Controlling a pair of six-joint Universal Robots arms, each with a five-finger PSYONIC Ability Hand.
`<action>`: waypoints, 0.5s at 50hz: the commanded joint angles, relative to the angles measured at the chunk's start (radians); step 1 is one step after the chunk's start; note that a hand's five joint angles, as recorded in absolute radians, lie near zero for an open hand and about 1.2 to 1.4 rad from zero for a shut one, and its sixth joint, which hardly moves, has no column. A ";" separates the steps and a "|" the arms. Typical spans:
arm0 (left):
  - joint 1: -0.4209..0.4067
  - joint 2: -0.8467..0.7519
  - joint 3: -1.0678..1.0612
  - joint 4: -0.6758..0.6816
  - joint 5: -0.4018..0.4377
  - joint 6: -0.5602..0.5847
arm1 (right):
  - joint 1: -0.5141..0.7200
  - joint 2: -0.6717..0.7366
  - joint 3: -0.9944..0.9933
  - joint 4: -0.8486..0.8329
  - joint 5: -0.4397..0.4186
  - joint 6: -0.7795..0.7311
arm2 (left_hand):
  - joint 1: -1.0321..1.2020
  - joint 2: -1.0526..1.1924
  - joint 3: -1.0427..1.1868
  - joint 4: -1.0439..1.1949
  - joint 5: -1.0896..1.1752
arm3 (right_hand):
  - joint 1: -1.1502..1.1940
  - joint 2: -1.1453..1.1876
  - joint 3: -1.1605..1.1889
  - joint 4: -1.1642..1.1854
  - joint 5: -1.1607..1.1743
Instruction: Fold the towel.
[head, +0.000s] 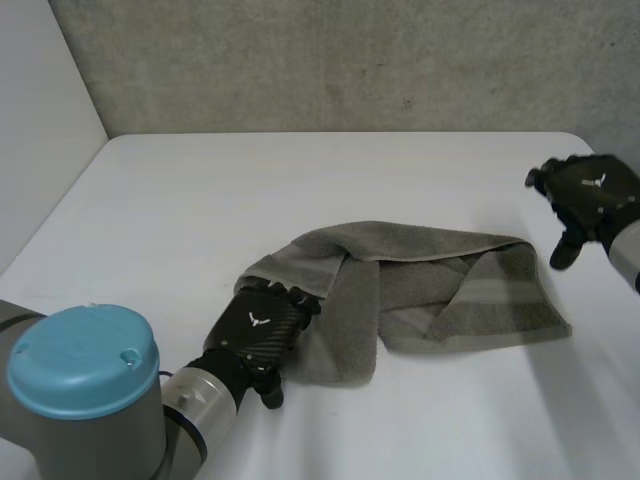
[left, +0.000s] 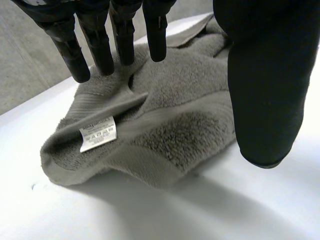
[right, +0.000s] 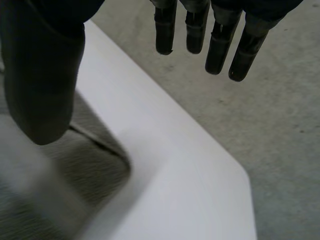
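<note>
Here the left hand (head: 262, 330) sits low, fingers straight, thumb apart, with the crumpled towel (head: 440, 290) under its fingertips. The right hand (head: 585, 198) hangs spread beside the towel's other end, above the bench (head: 300, 180).

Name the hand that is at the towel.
The left hand, straight fingers over the grey towel's labelled end; the right hand hovers open beyond its other end.

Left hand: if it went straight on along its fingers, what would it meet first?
The grey towel: the left hand is open, its straight fingers aimed at the bunched end beside the white label. Whether they touch the cloth is unclear.
</note>
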 joint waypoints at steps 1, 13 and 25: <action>0.007 -0.073 0.019 0.059 0.000 0.013 | 0.074 -0.121 0.194 0.010 -0.049 -0.001 | 0.170 0.167 0.168 0.168 0.166 | 0.040 0.044 0.039 0.049 0.023; 0.019 -0.155 0.080 0.157 -0.001 0.059 | 0.278 0.021 0.236 -0.063 -0.088 0.165 | 1.071 1.068 1.069 1.069 1.067 | 0.098 0.102 0.098 0.108 0.082; 0.134 -0.112 0.129 0.145 0.000 0.088 | 0.341 0.233 0.128 -0.119 0.007 0.188 | 1.072 1.069 1.069 1.070 1.068 | 0.251 0.255 0.251 0.261 0.235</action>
